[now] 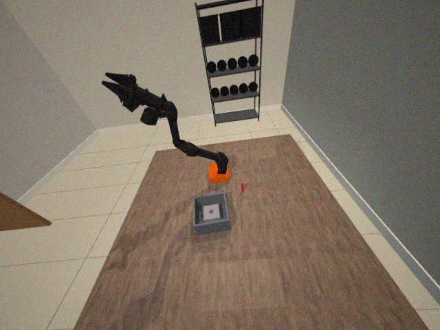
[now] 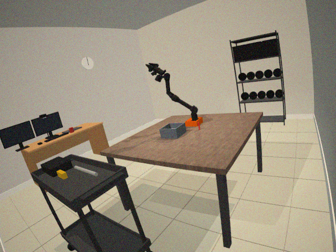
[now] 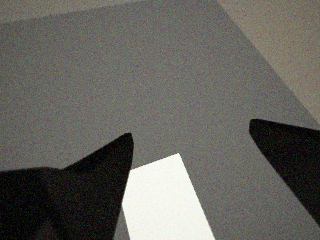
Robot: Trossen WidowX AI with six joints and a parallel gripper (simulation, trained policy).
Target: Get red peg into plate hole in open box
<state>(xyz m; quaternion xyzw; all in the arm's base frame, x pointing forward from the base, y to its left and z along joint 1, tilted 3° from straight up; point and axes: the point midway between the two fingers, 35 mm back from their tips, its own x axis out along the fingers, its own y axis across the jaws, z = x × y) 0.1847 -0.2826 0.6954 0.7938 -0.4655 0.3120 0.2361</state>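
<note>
Top view: gripper (image 1: 103, 78) (image 2: 146, 65) (image 3: 189, 132) high, spread wide, nothing held; red peg (image 1: 243, 187) (image 2: 199, 125) upright on table (image 1: 284, 227) (image 2: 217, 135) beside orange base (image 1: 219, 179) (image 2: 191, 123); best descend vertically, 2 fingers straddling it evenly, before closing.

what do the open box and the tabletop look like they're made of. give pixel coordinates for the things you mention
The open box (image 1: 212, 229) (image 2: 168, 133) looks like matte plastic or painted metal: even blue-grey, no grain. The tabletop (image 1: 284, 248) (image 2: 173, 151) seems to be wood or wood laminate, low sheen, judging by its brown streaked grain.
</note>
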